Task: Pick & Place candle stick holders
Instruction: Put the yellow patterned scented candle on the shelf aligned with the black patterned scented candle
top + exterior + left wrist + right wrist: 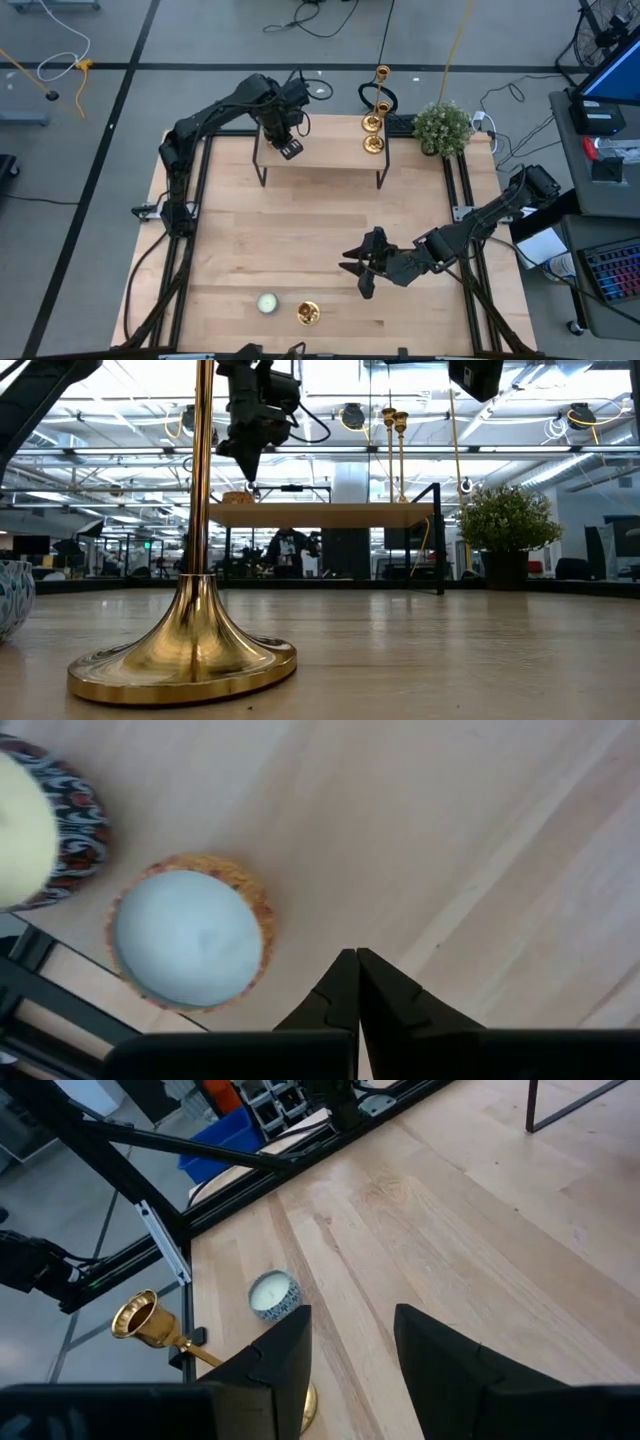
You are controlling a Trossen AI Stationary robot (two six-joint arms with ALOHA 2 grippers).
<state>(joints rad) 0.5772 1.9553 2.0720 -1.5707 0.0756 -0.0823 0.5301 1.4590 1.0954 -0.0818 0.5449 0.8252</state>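
Clearly, on our left, the left pincer [289,147] hangs over the small raised shelf [330,158] at the far side of the bench [300,250], its fingers pressed together on nothing. Its wrist view looks down on a pale round candle [188,933] in a gold-rimmed dish near the shelf's edge, with a patterned candle jar [45,825] just beside it; we judge the arm has nothing more to carry there.

Moving rightward along the near edge, a small candle jar [266,303] sits beside one brass candlestick holder [308,313], which stands upright on its flared base, close in front of the low camera. We take this holder to be the one still to be moved.

Further right, the right pincer [366,264] hovers above the bench, jaws parted and empty, pointed toward that holder, seemingly ready to reach for it.

At the far right end of the shelf two more candlestick holders [375,118] stand upright together, near a potted plant [442,128]; that looks like the gathering spot.
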